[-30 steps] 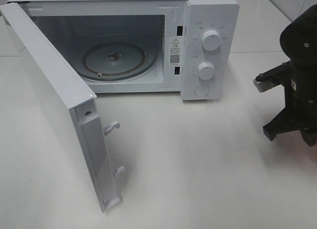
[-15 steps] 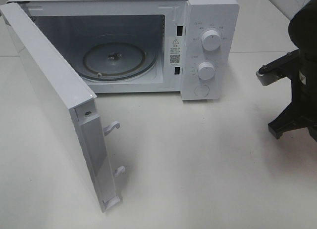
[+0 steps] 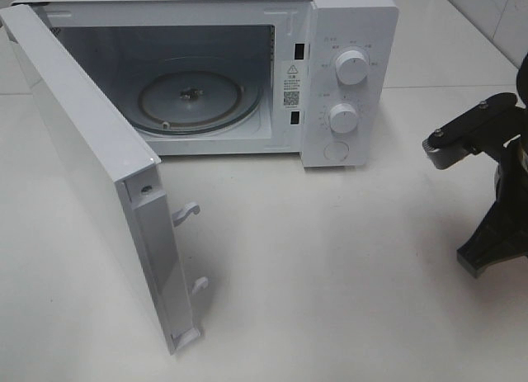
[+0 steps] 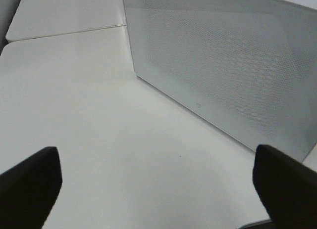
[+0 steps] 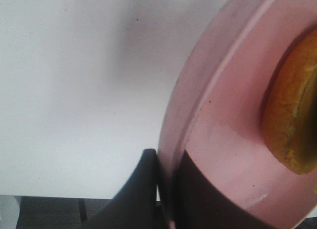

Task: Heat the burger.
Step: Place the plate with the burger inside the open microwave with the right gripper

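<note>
The burger (image 5: 293, 115) shows only in the right wrist view, as a golden-brown bun lying on a pink plate (image 5: 223, 110). My right gripper (image 5: 166, 164) is shut on the plate's rim, one dark finger (image 5: 136, 194) under it and the other on its inner face. In the exterior view only the right arm (image 3: 495, 192) shows, at the right edge; plate and burger are out of that view. My left gripper (image 4: 158, 184) is open over the bare table, its two fingertips (image 4: 29, 182) wide apart, facing the microwave door's outer side (image 4: 223, 66).
A white microwave (image 3: 351, 27) stands at the back with its door (image 3: 91, 167) swung wide open to the left. Its glass turntable (image 3: 198, 97) carries nothing. Two knobs (image 3: 352, 67) sit on the right panel. White table (image 3: 330, 283) lies in front.
The right arm has shifted right and down toward the view's edge, so less of it shows. The microwave and its door have not moved.
</note>
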`<state>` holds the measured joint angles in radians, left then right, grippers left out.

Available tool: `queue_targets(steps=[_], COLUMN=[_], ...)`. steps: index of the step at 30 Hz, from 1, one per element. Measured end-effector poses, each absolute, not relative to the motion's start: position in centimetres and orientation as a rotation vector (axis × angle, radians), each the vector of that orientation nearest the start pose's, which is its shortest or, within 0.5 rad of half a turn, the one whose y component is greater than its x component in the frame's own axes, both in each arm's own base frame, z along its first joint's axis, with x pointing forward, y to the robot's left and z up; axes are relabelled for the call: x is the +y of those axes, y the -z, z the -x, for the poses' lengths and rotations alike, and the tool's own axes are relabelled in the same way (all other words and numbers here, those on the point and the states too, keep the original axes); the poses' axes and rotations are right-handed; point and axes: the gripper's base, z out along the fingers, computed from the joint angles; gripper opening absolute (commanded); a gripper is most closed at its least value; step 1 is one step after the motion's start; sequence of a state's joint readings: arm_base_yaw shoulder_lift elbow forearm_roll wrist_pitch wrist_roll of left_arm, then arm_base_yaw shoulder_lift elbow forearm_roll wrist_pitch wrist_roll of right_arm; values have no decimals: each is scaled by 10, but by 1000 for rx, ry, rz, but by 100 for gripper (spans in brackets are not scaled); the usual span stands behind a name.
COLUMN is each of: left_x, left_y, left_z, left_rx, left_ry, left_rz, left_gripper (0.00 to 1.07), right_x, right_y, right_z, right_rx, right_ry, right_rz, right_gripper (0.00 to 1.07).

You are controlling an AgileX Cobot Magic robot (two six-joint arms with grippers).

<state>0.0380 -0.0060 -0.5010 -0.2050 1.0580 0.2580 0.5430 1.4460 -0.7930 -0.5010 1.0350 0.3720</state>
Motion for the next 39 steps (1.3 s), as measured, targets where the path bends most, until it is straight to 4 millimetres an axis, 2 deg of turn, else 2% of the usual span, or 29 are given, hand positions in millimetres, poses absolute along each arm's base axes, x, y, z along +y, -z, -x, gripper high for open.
queue_targets(steps=[1,4,6,19,32,39], left_x=[-16,-16,-16,-16,-16,-16], left_y=[-279,-279,-279,-279,-279,-279], left_z=[6,6,6,6,6,6], left_rx=[2005,2005,2005,2005,2005,2005], left_ry=[57,57,57,57,57,57], left_rz=[-231,-231,-231,-231,-231,-231], left_gripper=[98,98,98,98,98,98], right_x=[90,92,98,122,144,147], right_y=[-209,-209,-208,-213,-212,-212], right_z=[-208,-205,-191,-160,-137,-133], right_rx=[2842,2836,2827,2758,2683,2695], right_ry=[587,587,605,648,630,612], right_rz=[668,686,760,951,1104,1113], right_gripper=[2,2,2,2,3,3])
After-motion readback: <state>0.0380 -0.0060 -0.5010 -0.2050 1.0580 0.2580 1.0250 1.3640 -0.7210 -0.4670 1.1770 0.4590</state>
